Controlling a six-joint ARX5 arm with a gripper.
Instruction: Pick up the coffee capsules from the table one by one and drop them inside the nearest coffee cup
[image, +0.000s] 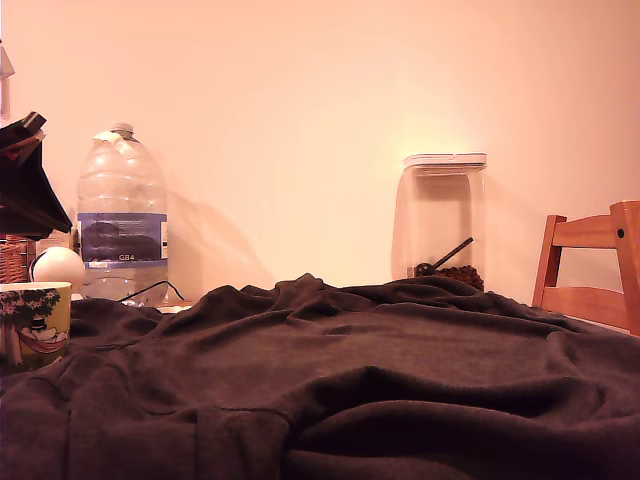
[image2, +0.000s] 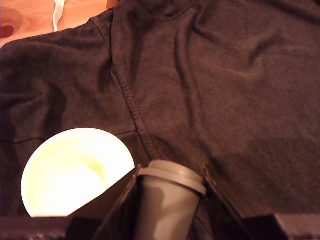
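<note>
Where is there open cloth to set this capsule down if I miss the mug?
Wide bare patch: wrinkled dark brown fabric table between pale yellow-green printed mug and wooden chair. The gripper holds the grey capsule beside the mug's rim. Crowded: exterior view's left, around the clear water bottle.

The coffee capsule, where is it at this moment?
In the wrist view the grey coffee capsule sits between the gripper fingers, above the dark cloth of the table, right beside the open coffee cup.
</note>
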